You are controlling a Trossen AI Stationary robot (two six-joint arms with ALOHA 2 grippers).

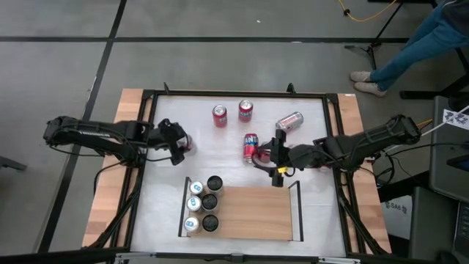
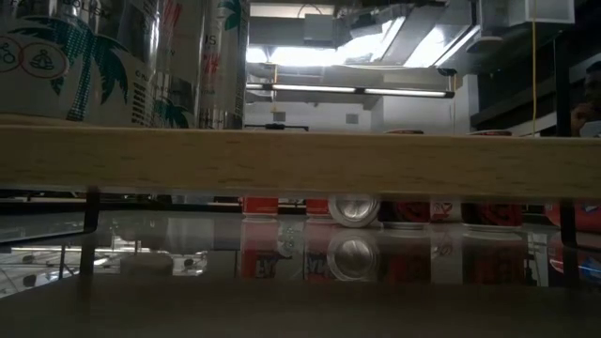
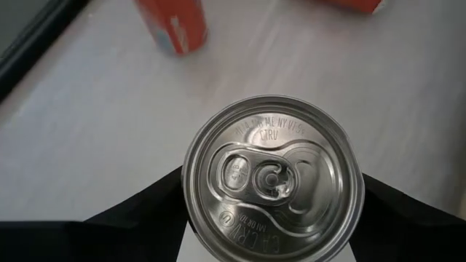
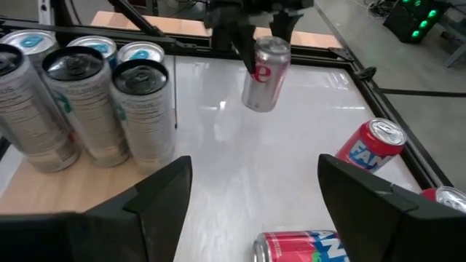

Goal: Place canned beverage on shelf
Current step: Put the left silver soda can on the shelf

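Silver can (image 3: pixel 273 182) sits squarely between the left gripper's (image 1: pixel 178 144) two dark fingers (image 3: pixel 145 211), which clasp its sides; it hangs clear of the white tabletop (image 1: pixel 220 158), at about ten o'clock from the shelf (image 1: pixel 253 213). Its long axis is near vertical, slightly tilted, lid up. Right gripper (image 1: pixel 272 159) hovers with fingers spread and empty at one o'clock from the shelf, beside a lying red can (image 1: pixel 251 147).

Both robot arms are dark and chunky, with black cables running along them. The right tool (image 1: pixel 276 163) has a small yellow mark.
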